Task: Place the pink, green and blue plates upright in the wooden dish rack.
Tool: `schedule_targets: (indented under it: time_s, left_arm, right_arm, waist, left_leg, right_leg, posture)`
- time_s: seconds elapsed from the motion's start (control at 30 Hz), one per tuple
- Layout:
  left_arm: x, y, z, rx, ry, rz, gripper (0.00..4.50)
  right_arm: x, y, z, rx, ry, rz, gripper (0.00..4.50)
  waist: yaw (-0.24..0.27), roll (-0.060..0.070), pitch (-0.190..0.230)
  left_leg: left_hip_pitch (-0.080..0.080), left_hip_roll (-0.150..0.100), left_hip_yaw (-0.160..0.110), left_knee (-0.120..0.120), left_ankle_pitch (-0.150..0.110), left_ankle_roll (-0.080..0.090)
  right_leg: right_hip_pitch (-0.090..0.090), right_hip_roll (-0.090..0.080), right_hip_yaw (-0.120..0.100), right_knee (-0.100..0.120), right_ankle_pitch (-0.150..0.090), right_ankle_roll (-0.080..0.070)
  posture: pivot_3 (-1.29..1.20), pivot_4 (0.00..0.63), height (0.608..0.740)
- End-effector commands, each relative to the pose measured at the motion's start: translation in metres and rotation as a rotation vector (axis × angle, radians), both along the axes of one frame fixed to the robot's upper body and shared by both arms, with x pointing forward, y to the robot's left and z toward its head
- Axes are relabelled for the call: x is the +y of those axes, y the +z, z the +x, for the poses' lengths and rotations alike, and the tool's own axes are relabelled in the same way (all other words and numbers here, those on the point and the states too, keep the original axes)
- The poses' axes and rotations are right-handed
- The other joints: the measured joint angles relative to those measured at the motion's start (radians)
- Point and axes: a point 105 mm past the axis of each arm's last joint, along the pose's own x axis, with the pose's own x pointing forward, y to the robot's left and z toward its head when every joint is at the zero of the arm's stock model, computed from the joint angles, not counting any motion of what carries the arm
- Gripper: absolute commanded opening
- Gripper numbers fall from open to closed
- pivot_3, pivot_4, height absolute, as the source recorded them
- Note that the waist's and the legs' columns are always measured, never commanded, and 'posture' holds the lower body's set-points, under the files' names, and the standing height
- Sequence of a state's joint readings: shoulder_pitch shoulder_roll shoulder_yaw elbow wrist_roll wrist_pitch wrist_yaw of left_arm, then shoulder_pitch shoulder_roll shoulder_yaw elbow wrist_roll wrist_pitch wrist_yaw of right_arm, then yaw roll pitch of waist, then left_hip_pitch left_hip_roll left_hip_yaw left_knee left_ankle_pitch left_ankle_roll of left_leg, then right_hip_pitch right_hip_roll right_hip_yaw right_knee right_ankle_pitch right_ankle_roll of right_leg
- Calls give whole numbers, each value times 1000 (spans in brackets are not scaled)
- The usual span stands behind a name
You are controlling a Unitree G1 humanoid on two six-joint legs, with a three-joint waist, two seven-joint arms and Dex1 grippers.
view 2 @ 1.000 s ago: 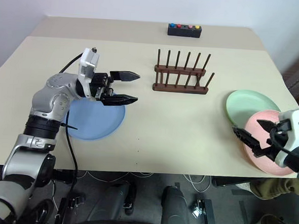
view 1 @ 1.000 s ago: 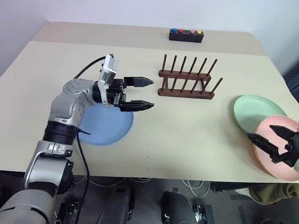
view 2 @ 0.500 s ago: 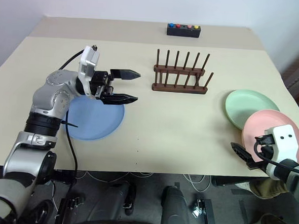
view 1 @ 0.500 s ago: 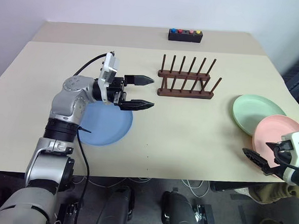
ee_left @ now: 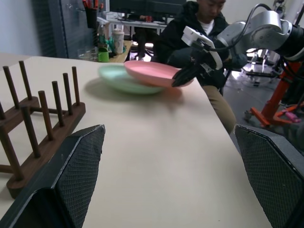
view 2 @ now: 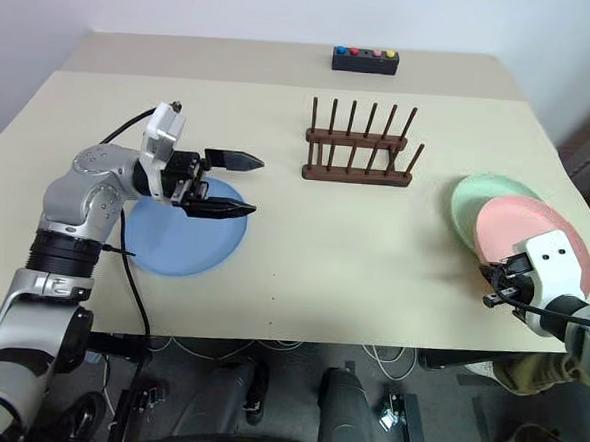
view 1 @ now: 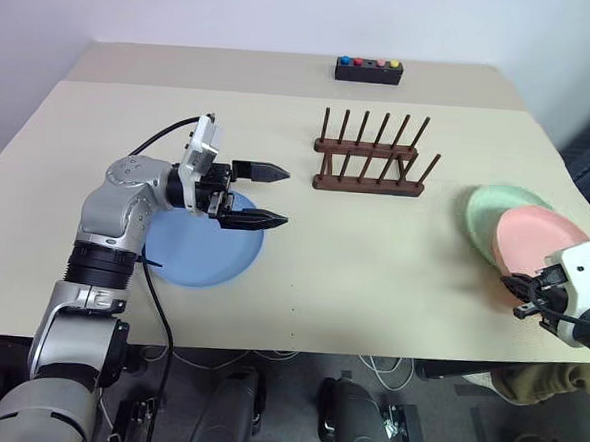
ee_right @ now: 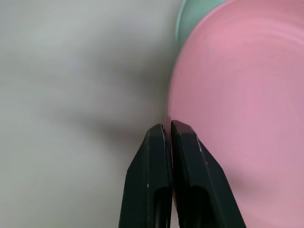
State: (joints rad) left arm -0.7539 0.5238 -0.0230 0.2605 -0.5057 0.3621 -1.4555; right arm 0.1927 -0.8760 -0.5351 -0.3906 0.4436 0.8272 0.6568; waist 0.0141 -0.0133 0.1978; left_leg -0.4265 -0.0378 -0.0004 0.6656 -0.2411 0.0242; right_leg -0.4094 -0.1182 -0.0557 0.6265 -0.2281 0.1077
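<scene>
The pink plate [view 1: 539, 239] lies at the table's right edge, overlapping the green plate [view 1: 488, 207] behind it. My right gripper [view 1: 520, 296] is shut on the pink plate's near rim; the right wrist view shows both fingers [ee_right: 156, 156] pressed together at that edge. The blue plate [view 1: 198, 252] lies flat at the left. Above its far right edge my left gripper [view 1: 282, 194] hangs open and empty, pointing right. The wooden dish rack [view 1: 369, 163] stands empty at the middle back.
A black box with coloured buttons [view 1: 368, 70] sits at the table's far edge. In the left wrist view a person [ee_left: 199, 21] sits beyond the table's right side. Bare tabletop lies between the rack and the plates.
My right gripper has dropped to the pink plate's near rim and closed on it. The pink plate now lies farther over the green one. The left gripper stays open.
</scene>
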Motion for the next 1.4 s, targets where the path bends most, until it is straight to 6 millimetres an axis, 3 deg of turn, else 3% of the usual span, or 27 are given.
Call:
schedule_targets:
  time_s: [0.03,0.23,0.4,0.6,0.73,0.87,1.03,1.2,1.4]
  left_arm:
    - [-1,12,-4,-52,-13,-31,4500]
    - [1,15,-3,-53,1,-49,4500]
    - [2,17,-3,-62,24,-63,4500]
    - [7,26,2,-117,117,-101,4500]
    - [13,31,-1,-140,165,-113,4500]
    - [22,31,-9,-135,200,-115,4500]
    - [28,32,-19,-123,227,-116,4500]
    - [34,32,-28,-121,261,-105,4500]
    - [38,31,-34,-116,294,-101,4500]
  right_arm:
    - [1,28,3,-70,32,-11,63]
    - [10,94,21,-255,110,76,63]
    - [25,130,36,-381,184,240,63]
    - [66,186,72,-565,389,708,63]
    - [68,221,94,-631,483,1019,63]
    - [63,221,111,-569,552,1222,63]
    - [57,207,126,-474,584,1329,63]
    - [58,190,137,-411,575,1301,63]
    - [57,192,141,-420,577,1300,63]
  waist:
    - [0,0,0]
    - [-2,1,0]
    - [1,1,0]
    - [-10,1,1]
    - [-10,1,1]
    - [-1,1,1]
    - [-6,2,2]
    - [-21,3,2]
    - [-29,3,2]
  left_leg:
    - [0,0,0,0,0,0]
    - [0,0,0,0,0,0]
    - [0,0,0,0,0,0]
    - [0,0,0,0,0,0]
    - [-1,0,1,0,0,0]
    - [-1,0,1,-2,0,0]
    - [-1,-1,2,-2,0,1]
    - [-1,0,2,-2,0,1]
    - [-1,0,2,-2,0,0]
  right_leg:
    - [0,0,0,0,0,0]
    - [-1,0,0,0,0,0]
    - [0,0,0,-1,0,0]
    - [-1,-1,0,-1,1,0]
    - [-2,-1,0,1,1,0]
    - [-2,0,0,0,1,0]
    - [-1,-1,0,-1,1,0]
    - [-2,0,0,0,0,0]
    - [-3,0,0,1,0,0]
  posture:
    - [0,150,735]
    - [0,150,735]
    - [0,150,735]
    - [0,150,735]
    - [0,150,735]
    - [0,150,735]
    - [0,150,735]
    - [0,150,735]
    - [0,150,735]
